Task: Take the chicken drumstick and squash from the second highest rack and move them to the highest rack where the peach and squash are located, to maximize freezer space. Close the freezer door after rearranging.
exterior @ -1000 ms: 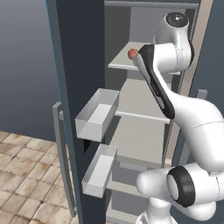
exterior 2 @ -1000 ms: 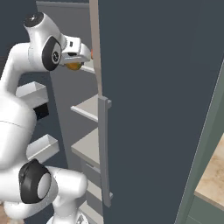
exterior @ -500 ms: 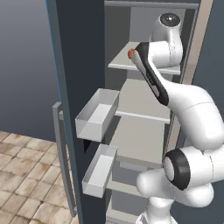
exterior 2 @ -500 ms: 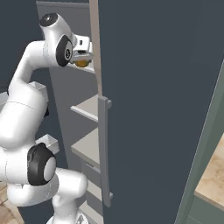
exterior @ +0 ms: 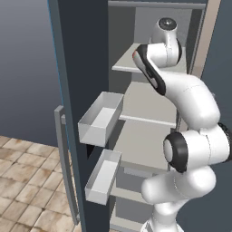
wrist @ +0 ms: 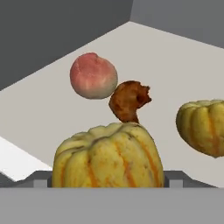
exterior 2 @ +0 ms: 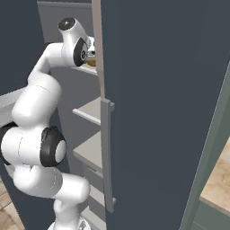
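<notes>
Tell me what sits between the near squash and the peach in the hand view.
The chicken drumstick lies between the near squash and the peach in the hand view, just beside the peach.

The near squash (wrist: pixel 107 156) is pale yellow with orange stripes along its ribs, the far squash (wrist: pixel 204 126) the same, the peach (wrist: pixel 93 75) mottled pink, the drumstick (wrist: pixel 129 100) rusty brown, the rack (wrist: pixel 48 118) off-white, the freezer door (exterior 2: pixel 157 90) dark slate blue, the floor (exterior: pixel 27 181) beige-brown tile
</notes>
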